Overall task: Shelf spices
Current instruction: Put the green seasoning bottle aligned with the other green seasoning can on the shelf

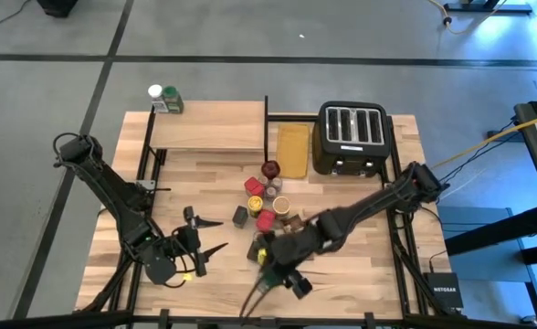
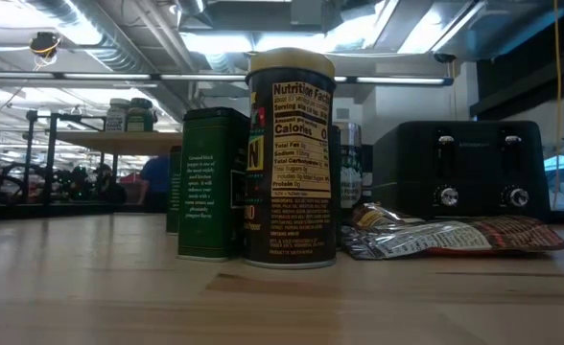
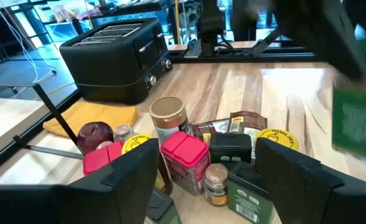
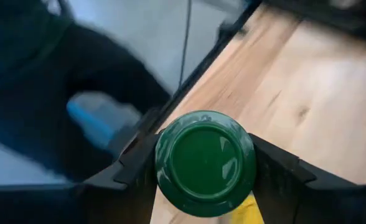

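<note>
The right claw (image 4: 203, 186) is clamped on a green-lidded jar (image 4: 205, 160), its fingers pressed against either side of the lid, near the worktop's front edge. So the step in hand looks like the carry: one spice has been picked from the cluster of spices (image 1: 267, 203) in the middle of the worktop (image 1: 360, 265) and needs to go to the shelf (image 1: 209, 126) at the back-left corner. Two jars (image 1: 163, 97) already stand on the shelf's far left end.

The next move calls for swinging the jar across to the shelf and setting it upright on a bare part of the plank. It is a long reach for the right arm, so a hand-over to the left may be needed.

The left claw (image 3: 208, 171) sits near the front-left of the worktop with its fingers apart and nothing between them, facing the cluster.

The jar's body and label are hidden beneath its lid in the right wrist view. From above, the arm covers part of the jar. The low view shows neither claw.
</note>
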`<action>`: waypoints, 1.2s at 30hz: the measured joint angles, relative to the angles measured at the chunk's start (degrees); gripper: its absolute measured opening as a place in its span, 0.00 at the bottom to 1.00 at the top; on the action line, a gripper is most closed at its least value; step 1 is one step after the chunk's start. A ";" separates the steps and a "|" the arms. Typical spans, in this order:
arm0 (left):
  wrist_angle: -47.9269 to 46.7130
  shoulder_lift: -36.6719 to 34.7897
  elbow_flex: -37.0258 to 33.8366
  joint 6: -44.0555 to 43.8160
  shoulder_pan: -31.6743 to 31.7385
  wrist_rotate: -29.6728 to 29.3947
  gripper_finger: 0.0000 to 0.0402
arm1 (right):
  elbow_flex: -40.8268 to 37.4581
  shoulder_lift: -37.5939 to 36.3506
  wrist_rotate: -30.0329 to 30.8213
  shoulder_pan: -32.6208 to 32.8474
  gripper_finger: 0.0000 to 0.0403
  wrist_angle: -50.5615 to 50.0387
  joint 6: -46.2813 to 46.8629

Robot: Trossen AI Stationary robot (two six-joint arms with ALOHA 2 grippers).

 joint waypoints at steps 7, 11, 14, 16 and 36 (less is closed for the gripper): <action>0.05 0.00 0.00 -0.48 0.04 0.00 0.65 | -0.11 4.64 3.25 4.04 0.52 -10.23 3.10; 0.10 0.00 -0.02 -0.55 0.12 -0.17 0.65 | -0.11 8.16 6.53 4.73 0.52 -8.53 1.96; 0.07 0.00 -0.02 -0.69 0.37 -0.33 0.65 | -0.03 10.38 7.57 4.51 0.52 -7.45 0.04; 0.03 0.00 -0.01 -0.70 0.39 -0.48 0.65 | 0.09 11.15 8.45 3.93 0.52 -6.68 -1.24; 1.77 0.03 -0.02 -2.33 0.39 0.51 0.65 | 15.02 10.32 17.42 4.63 0.90 -23.42 4.63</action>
